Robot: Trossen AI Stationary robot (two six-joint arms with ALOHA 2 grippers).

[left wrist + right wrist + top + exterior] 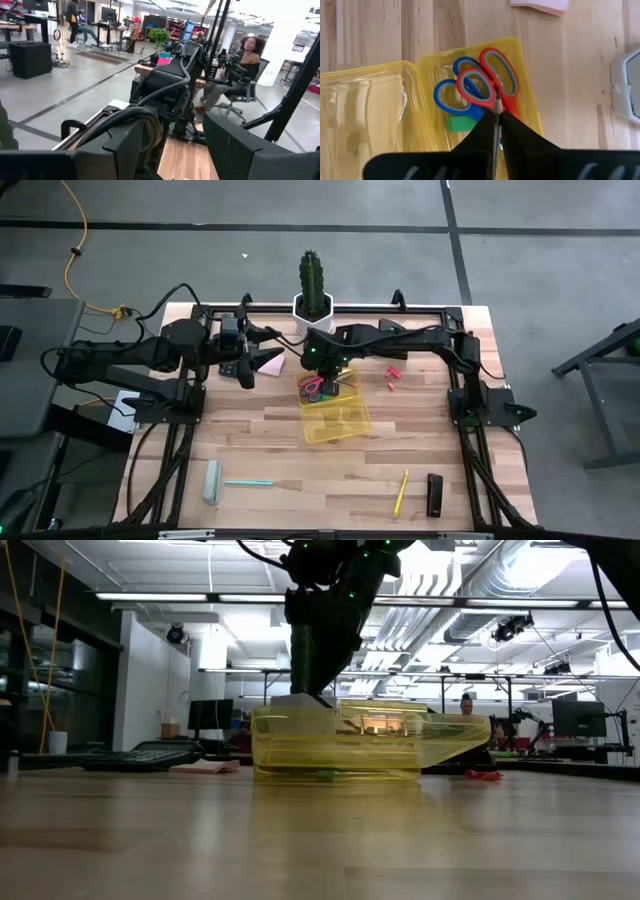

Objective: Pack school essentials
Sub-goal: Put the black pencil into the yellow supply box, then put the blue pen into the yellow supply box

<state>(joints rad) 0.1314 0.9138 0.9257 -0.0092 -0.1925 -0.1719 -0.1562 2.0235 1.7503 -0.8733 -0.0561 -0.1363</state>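
Over yellow case (336,420): blocked by the right end effector (340,380).
Far edge: cactus pot (312,305) stands in the way.
Bench (300,450) centre, near side: open wood.

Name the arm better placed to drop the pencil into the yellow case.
Right. The right gripper is shut on the pencil directly above the yellow case; the left gripper stands off to the side.

We see a smooth, pale wood counter (380,35), a glossy translucent yellow plastic case (365,110), glossy plastic scissor handles (480,87), and matt black jaws.
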